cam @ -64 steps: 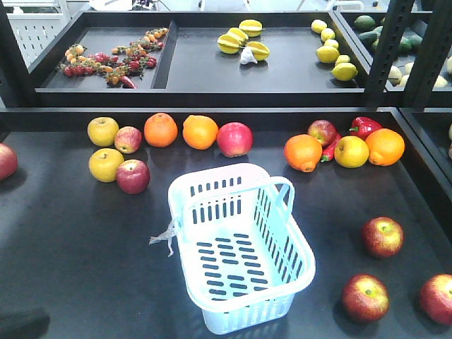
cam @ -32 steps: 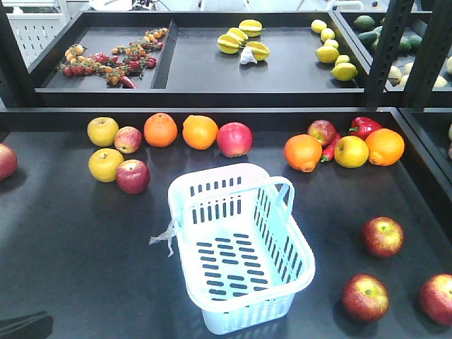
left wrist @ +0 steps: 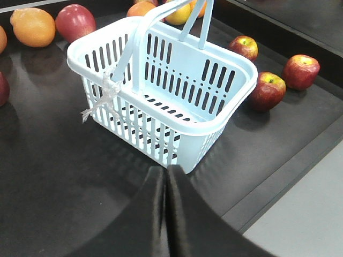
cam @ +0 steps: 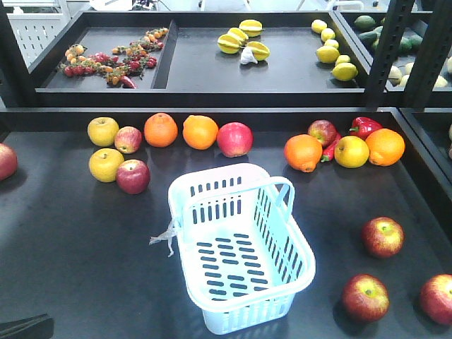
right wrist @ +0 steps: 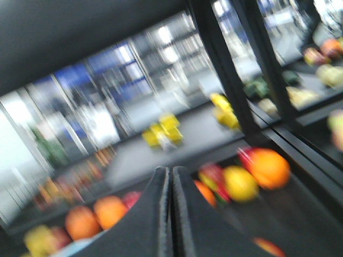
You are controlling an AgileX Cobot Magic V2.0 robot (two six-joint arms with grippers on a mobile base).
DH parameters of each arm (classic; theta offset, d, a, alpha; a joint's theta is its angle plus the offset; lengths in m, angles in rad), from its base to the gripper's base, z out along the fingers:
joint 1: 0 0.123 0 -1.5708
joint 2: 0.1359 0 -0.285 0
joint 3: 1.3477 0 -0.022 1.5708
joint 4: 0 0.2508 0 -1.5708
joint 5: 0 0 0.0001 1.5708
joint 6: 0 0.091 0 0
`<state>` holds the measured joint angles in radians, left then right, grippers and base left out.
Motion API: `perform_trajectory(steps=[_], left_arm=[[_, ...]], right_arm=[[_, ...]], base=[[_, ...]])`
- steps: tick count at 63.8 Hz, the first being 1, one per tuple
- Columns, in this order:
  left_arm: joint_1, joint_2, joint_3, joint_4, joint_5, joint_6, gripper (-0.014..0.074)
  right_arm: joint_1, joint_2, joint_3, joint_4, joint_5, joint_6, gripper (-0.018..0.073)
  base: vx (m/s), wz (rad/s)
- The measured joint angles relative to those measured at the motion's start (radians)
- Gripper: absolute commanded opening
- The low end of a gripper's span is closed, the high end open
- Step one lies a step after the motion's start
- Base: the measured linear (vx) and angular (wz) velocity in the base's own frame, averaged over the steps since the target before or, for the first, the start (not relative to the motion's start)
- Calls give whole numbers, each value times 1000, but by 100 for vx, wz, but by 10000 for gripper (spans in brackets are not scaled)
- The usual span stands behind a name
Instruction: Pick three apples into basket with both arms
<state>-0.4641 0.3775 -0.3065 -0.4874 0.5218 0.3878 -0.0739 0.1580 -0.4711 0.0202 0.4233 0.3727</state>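
left fingers (left wrist: 153,214) and right fingers (right wrist: 153,214) pressed together, gripping nothing; 3 apples (cam: 382,236) lie right of the basket (cam: 244,302).

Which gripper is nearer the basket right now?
Left. The left gripper sits just short of the basket, facing its near corner. The right gripper points toward the upper shelf; its blurred view barely shows the basket.

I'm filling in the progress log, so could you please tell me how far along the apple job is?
Nothing looks done yet: the basket is empty. Nothing is in hand: the left gripper and right gripper are shut, holding nothing. Left to do: all three apples, lying on the dark surface beside it.
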Motion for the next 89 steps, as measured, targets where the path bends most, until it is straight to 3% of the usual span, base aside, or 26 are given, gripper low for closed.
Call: perform_trajectory(steps=[12, 17, 21, 27, 38, 44, 61, 89], left_arm=[[0, 0, 0, 0, 0, 0, -8], [0, 0, 0, 0, 0, 0, -8], [0, 0, 0, 0, 0, -1, -8], [0, 0, 0, -1, 0, -1, -8], [0, 0, 0, -1, 0, -1, -8], [0, 0, 0, -1, 0, -1, -8], [0, 0, 0, -1, 0, -1, -8], [0, 0, 0, -1, 0, -1, -8]], right_arm=[[0, 252, -245, 136, 380, -426, -4], [0, 356, -281, 207, 447, -576, 11], [0, 413, -288, 230, 463, -630, 51], [0, 488, -289, 234, 481, -673, 188], [0, 615, -289, 248, 531, -719, 601], [0, 656, -289, 248, 530, -736, 724], [0, 749, -295, 281, 543, -761, 705], [0, 1187, -438, 308, 581, -765, 670]], base=[[0, 0], [0, 0], [0, 0], [0, 0], [0, 0], [0, 0], [0, 0], [0, 0]])
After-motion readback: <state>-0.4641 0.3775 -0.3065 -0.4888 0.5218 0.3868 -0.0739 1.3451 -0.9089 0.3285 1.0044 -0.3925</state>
